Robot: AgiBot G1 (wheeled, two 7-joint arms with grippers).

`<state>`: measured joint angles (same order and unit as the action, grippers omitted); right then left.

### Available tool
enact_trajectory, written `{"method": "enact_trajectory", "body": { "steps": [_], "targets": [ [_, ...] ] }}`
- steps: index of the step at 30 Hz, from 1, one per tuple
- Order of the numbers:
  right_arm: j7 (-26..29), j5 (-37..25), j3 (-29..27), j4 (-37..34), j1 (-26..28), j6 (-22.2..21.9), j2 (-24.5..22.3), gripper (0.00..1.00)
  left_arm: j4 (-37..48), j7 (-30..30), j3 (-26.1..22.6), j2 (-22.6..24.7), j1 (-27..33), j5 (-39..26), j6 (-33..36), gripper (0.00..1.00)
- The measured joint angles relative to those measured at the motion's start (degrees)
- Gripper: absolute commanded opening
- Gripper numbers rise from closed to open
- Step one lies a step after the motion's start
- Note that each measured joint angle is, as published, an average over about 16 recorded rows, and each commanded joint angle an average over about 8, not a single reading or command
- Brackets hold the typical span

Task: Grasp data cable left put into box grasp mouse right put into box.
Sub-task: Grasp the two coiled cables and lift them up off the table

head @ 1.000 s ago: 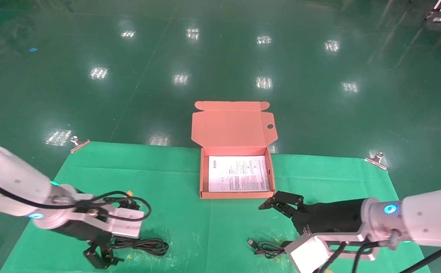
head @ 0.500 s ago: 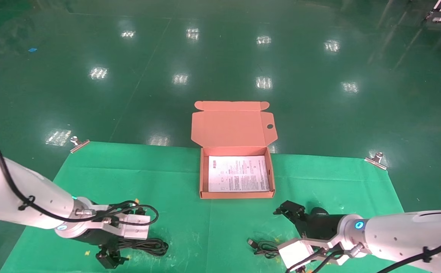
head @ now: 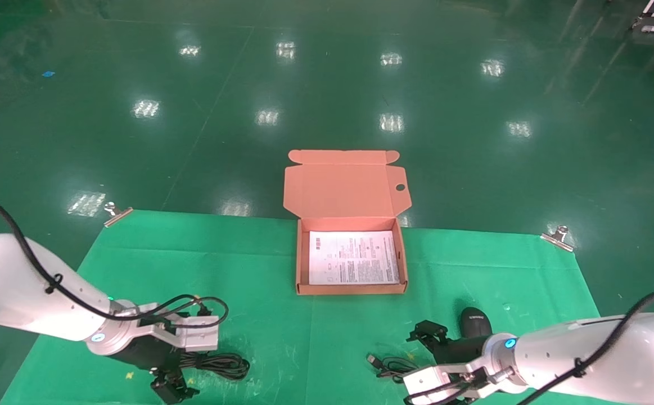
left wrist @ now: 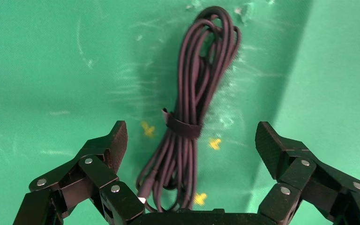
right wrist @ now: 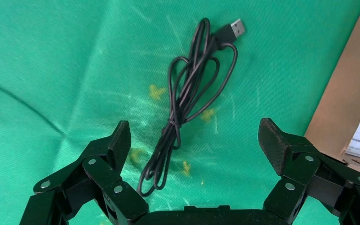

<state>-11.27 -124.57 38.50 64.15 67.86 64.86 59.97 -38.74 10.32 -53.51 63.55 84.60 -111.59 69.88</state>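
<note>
The salmon-orange box (head: 347, 288) stands open at the mat's middle, lid up, with a white sheet on its bottom. The data cable (head: 221, 364), a strapped black bundle, lies at the near left. My left gripper (head: 170, 387) is open just beside it. In the left wrist view the cable (left wrist: 194, 101) lies between the open jaws of my left gripper (left wrist: 192, 138). The black mouse (head: 476, 322) lies at the near right. My right gripper (head: 427, 332) is open just left of it, above the mouse's coiled cord (head: 389, 367). The cord (right wrist: 185, 101) runs under the right gripper (right wrist: 194, 133).
A green mat (head: 248, 270) covers the table, held by metal clips (head: 117, 212) at its far corners. The box's corner (right wrist: 351, 89) shows in the right wrist view. The cord's USB plug (right wrist: 233, 29) points toward the box. Glossy green floor lies beyond.
Both arms have drawn back toward the near edge and lowered. The right gripper left the box's front, uncovering the mouse. The left gripper settled lower by the data cable.
</note>
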Motion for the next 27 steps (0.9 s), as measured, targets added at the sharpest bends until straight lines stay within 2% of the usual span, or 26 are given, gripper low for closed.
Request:
{"method": "enact_trajectory", "body": {
  "steps": [5, 6, 13, 14, 27],
  "targets": [
    [-0.90, -0.74, 0.28, -3.72, 0.50, -1.64, 1.43, 1.00, 5.95, -3.64, 0.41, 1.72, 0.40, 0.78, -2.10, 1.00],
    [-1.04, -0.88, 0.31, -4.41, 0.58, -2.00, 1.68, 0.93, 7.02, -4.28, 0.48, 2.02, 0.47, 0.91, -2.47, 0.92],
    [-1.67, -1.53, 0.23, -7.95, 0.98, -4.28, 2.78, 0.05, 12.36, -7.12, 0.86, 3.40, 0.88, 1.49, -4.38, 0.05],
    [-1.70, -1.55, 0.19, -8.25, 1.01, -4.50, 2.86, 0.00, 12.80, -7.29, 0.91, 3.49, 0.91, 1.56, -4.54, 0.00],
    [-1.69, -1.52, 0.04, -8.73, 1.07, -4.92, 2.96, 0.00, 13.50, -7.54, 1.08, 3.57, 1.02, 1.82, -4.77, 0.00]
  ]
}}
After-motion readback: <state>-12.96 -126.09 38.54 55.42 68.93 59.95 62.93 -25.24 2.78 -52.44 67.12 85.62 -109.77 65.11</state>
